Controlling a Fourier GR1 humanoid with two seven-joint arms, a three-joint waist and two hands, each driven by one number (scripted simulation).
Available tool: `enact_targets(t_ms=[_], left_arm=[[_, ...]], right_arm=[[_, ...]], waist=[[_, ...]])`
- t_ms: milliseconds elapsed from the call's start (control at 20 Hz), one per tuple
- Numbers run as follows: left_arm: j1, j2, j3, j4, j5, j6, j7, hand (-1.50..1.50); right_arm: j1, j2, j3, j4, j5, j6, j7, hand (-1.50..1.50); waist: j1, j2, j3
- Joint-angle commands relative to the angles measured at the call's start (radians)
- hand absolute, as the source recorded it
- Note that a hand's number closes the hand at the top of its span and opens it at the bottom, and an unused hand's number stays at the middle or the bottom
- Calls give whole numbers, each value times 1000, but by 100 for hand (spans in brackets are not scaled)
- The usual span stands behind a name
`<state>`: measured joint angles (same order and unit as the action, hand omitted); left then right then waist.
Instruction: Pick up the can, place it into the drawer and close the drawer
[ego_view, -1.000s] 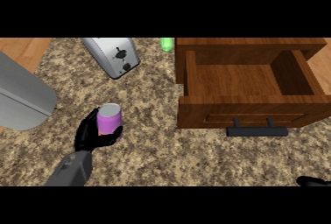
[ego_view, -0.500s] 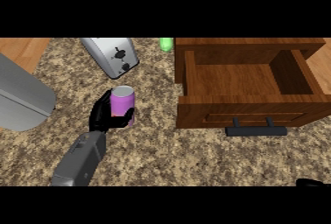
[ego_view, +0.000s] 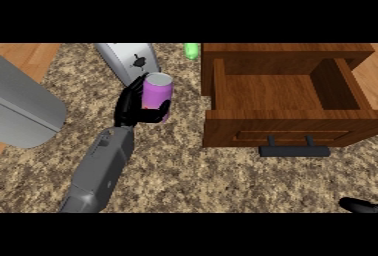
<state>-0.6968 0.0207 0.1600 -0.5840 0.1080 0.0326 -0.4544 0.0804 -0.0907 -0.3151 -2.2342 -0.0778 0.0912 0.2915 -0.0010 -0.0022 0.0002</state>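
A purple can (ego_view: 157, 92) with a grey top is held upright above the speckled counter (ego_view: 192, 175), my left hand (ego_view: 135, 107) curled round its left side and lower part. The can is left of the wooden drawer (ego_view: 284, 92), which stands pulled open, its inside bare and its black handle (ego_view: 294, 150) facing me. A gap of counter separates can and drawer's left wall. Only a black sliver of my right hand (ego_view: 359, 205) shows at the lower right edge.
A silver toaster (ego_view: 129, 60) lies just behind the can. A large grey rounded object (ego_view: 26, 112) fills the left side. A small green thing (ego_view: 192, 50) sits at the back beside the drawer's corner.
My left hand has carried the can up and to the right, from the middle-left counter toward the toaster and closer to the drawer. The drawer and right hand have not moved.
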Motion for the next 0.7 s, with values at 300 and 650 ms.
enact_targets(t_ms=[300, 650], left_arm=[[-39, -20, -166, -408, 46, 114, 396, 150], [-228, -4, -219, -504, 60, 239, 605, 150]], right_arm=[[78, 12, -15, 5, -4, 35, -47, -150], [-8, 0, -12, -52, 8, -24, 37, -150]], waist=[[5, -6, 1], [2, -3, 0]])
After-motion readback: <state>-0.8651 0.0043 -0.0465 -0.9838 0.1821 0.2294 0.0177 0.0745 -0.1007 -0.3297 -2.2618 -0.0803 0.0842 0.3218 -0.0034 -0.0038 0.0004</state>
